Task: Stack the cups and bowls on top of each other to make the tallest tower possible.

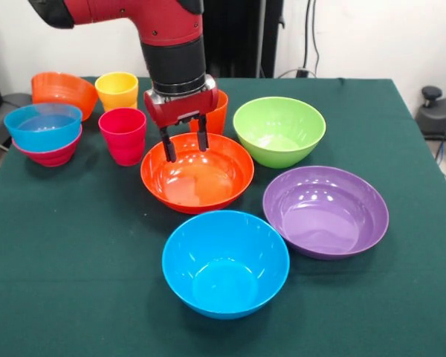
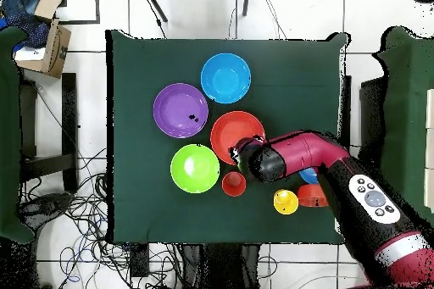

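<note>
My gripper [image 1: 184, 149] is open and empty, with its fingertips at the far rim of the large orange bowl [image 1: 197, 178] [image 2: 233, 129]. The orange cup [image 1: 218, 113] [image 2: 234, 184] stands just behind the gripper. The red-pink cup [image 1: 123, 135] and yellow cup [image 1: 117, 91] [image 2: 286, 202] stand to the left. The translucent blue bowl [image 1: 43, 125] sits nested in the magenta bowl [image 1: 52, 155]. The translucent orange bowl [image 1: 63, 93] [image 2: 310, 195] is behind them. The lime green [image 1: 279, 130] [image 2: 195, 168], purple [image 1: 325, 210] [image 2: 180, 110] and blue [image 1: 225, 262] [image 2: 225, 77] bowls stand singly.
All of it stands on a dark green tablecloth [image 1: 74, 253] [image 2: 136, 74]. In the overhead view my arm [image 2: 297, 163] covers the red-pink cup and most of the nested small bowls. A cardboard box [image 2: 47, 44] and cables lie on the floor beside the table.
</note>
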{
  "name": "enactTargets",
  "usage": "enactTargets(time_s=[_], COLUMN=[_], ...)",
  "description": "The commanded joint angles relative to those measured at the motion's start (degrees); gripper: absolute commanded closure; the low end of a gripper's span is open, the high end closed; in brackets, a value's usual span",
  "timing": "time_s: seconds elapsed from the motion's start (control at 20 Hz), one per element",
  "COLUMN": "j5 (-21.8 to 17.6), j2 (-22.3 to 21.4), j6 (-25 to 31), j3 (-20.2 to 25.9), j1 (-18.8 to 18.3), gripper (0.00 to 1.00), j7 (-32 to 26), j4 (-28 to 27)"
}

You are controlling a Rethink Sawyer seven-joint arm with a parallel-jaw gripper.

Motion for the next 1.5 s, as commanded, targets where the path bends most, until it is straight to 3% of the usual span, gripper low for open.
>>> enactTargets(time_s=[0.05,0.55,1.2,1.5], j5=[-6.02,-5.71,-9.01,-2.79], j2=[2.15,1.72,4.72,0.64], j6=[4.67,5.96,3.88,5.79], j3=[-1.94,-0.73,-2.92,-0.05], j1=[-0.66,-1.77,0.74,3.67], gripper=[0.0,0.0,0.0,0.0], j7=[-17.76,-18.2,-14.63,-9.38], j4=[-0.12,-0.15,-3.81,-0.25])
